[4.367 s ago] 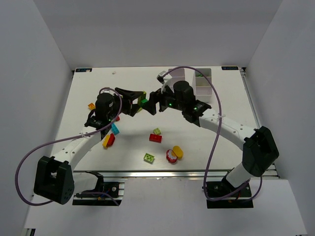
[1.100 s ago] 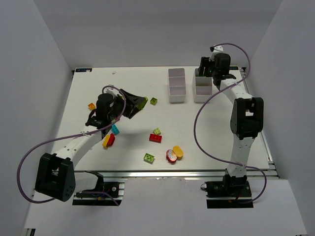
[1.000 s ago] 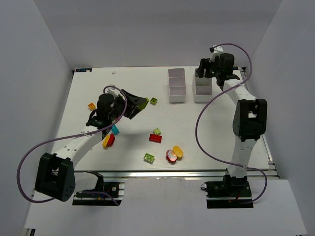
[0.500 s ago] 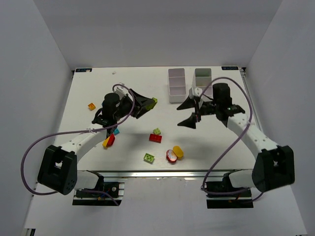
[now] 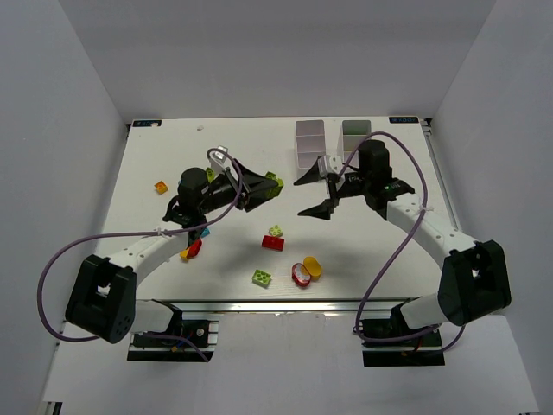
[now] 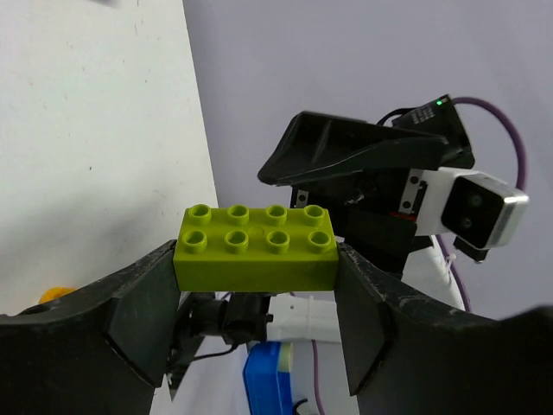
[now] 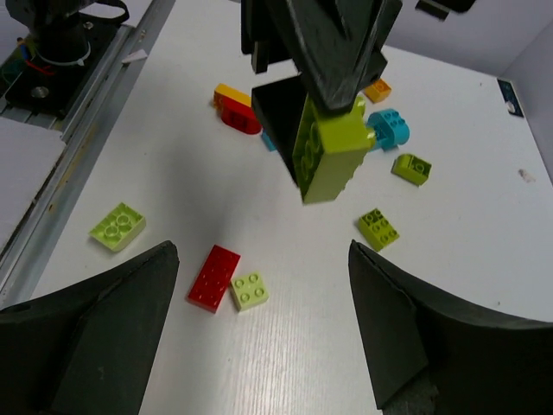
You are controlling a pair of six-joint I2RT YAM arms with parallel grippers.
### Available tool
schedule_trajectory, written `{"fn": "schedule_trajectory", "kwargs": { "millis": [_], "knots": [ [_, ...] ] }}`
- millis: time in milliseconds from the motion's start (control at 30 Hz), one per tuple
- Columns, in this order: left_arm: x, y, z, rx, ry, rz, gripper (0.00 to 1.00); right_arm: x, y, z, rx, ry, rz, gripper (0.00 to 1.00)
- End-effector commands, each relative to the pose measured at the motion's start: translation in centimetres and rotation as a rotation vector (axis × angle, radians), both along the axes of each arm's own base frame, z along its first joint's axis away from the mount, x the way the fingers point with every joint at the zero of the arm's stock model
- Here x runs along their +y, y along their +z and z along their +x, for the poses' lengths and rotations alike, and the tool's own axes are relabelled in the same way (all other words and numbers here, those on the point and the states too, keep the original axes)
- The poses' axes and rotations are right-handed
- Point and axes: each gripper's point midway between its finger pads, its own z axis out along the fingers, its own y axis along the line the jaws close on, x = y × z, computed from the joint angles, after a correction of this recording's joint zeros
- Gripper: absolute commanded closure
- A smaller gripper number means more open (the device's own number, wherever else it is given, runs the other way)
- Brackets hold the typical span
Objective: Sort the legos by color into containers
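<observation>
My left gripper (image 5: 264, 188) is shut on a lime 2x4 lego (image 5: 273, 181) and holds it above the table's middle. In the left wrist view the lego (image 6: 257, 247) sits between the fingers, studs up. My right gripper (image 5: 300, 199) is open and empty, facing the lego from the right, a short gap away. The right wrist view shows that lego (image 7: 333, 156) ahead of the wide-open gripper (image 7: 259, 324). Two white containers (image 5: 309, 138) (image 5: 355, 131) stand at the far right, partly hidden by the right arm.
Loose legos lie near the front: a red one (image 5: 273, 243) (image 7: 212, 277), small lime ones (image 5: 276, 231) (image 5: 261, 277), an orange one (image 5: 313, 267) and a red-and-white piece (image 5: 301, 276). An orange lego (image 5: 161, 187) and a red-yellow pair (image 5: 190, 249) lie at the left.
My right arm swung from the far-right bins back to the table's middle, jaws open. My left gripper carried the lime lego rightward toward it.
</observation>
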Motion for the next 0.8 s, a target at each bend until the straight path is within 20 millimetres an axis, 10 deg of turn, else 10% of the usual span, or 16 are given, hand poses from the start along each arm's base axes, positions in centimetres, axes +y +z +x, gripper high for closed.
{"fn": "schedule_trajectory", "kwargs": {
  "millis": [0,600,767],
  "knots": [
    [-0.1,1.7,-2.0,-0.064,-0.058,-0.023,0.82,1.7,3.6,1.1,-0.104,0.009,0.07,0.16],
    [-0.8,1.2,-3.1,-0.067,-0.09,-0.034,0.81,5.8,4.2,0.2,-0.07,0.094,0.066,0.31],
    [-0.7,1.2,-3.1,-0.066,-0.08,-0.035,0.7,5.9,4.1,0.0,-0.044,0.097,0.062,0.67]
  ]
}}
